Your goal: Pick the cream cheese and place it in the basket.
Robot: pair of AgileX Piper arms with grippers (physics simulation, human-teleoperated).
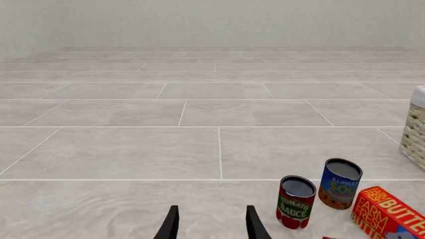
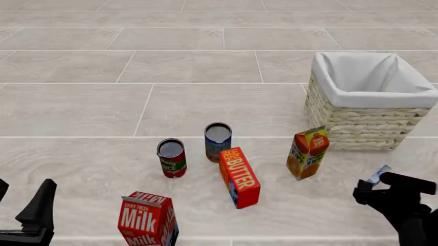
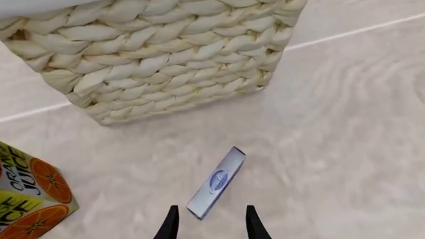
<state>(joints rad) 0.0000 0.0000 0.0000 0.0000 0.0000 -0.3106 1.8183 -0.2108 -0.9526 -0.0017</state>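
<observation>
The cream cheese (image 3: 217, 181), a thin white and pale grey box with a blue mark, lies flat on the floor just in front of the basket (image 3: 166, 59). My right gripper (image 3: 211, 225) is open and empty, its fingertips on either side of the box's near end and above it. In the front view only a corner of the cream cheese (image 2: 378, 175) shows past my right gripper (image 2: 384, 187). The tan wicker basket (image 2: 362, 123) with its white lining stands at the right. My left gripper (image 2: 22, 199) is open and empty at the lower left.
An orange juice carton (image 2: 307, 152) stands left of the cream cheese. A "Butter" box (image 2: 239, 177), a tomato sauce can (image 2: 172, 158), an alphabet soup can (image 2: 217, 142) and a milk carton (image 2: 147, 219) are in the middle. The left wrist view shows the cans (image 1: 295, 201).
</observation>
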